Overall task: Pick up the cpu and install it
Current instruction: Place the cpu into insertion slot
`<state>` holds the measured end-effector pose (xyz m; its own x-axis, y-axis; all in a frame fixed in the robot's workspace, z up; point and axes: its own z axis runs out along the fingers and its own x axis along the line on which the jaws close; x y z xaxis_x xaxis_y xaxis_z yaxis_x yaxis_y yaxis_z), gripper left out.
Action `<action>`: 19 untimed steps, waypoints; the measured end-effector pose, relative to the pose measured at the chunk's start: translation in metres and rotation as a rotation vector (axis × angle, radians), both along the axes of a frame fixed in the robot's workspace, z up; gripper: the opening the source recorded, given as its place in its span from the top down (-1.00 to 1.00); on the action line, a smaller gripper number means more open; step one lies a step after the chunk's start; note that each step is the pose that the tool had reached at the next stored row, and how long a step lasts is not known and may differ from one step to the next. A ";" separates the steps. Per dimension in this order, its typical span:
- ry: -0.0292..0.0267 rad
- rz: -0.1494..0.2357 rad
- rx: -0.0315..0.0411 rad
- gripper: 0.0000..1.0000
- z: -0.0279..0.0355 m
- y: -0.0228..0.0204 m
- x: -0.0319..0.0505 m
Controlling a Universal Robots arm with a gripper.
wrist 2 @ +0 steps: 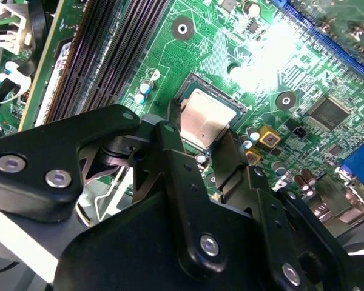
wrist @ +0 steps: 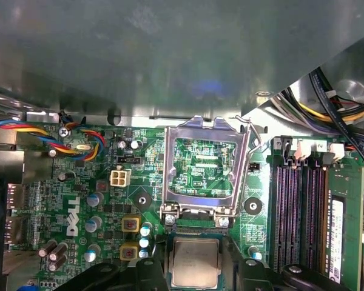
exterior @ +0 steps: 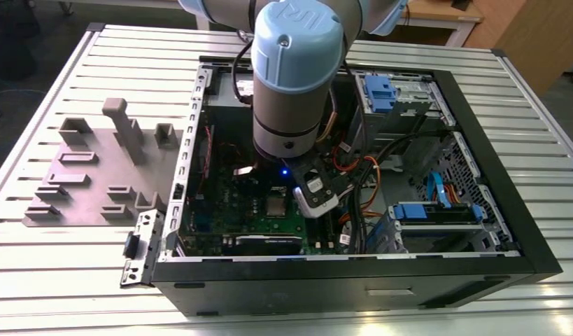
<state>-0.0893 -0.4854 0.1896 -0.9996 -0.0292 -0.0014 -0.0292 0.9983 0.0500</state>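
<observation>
Open black computer case (exterior: 510, 259) lying on its side on a slatted metal counter (exterior: 71, 280), with a grey plastic holder block (exterior: 90, 182) near the counter's edge on the exterior view's left. My arm reaches down into the case over the flat green motherboard (wrist: 109, 200).

My black two-fingered end effector (wrist 2: 205, 130) is closed around the small thin square silvery-grey cpu with its pale tan rim (wrist: 195, 262), one finger against each of two opposite sides. The cpu sits level at the socket opening near the middle of the motherboard. The rectangular silver metal socket frame (wrist: 168, 170) stands swung open just beside it, and the long black memory slots (wrist: 291, 212) run alongside. I cannot tell for certain whether the cpu rests in the socket or hangs just above it.

Risks, as I judge them:
- **Misalignment:** a slight tilt or turn of the cpu against the socket could bend contacts if I press down.
- **Early release:** letting go before it is seated could drop it askew.
- **Crowding:** my fingers stand near the small upright capacitors (wrist: 144, 233) and the open frame, so any sideways drift could strike them.
</observation>
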 end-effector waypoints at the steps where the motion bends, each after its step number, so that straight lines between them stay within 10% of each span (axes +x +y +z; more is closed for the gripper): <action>1: 0.0000 0.000 0.0004 0.10 -0.0001 0.0000 0.0000; 19: 0.0001 0.000 0.0020 0.11 0.0143 -0.0001 0.0000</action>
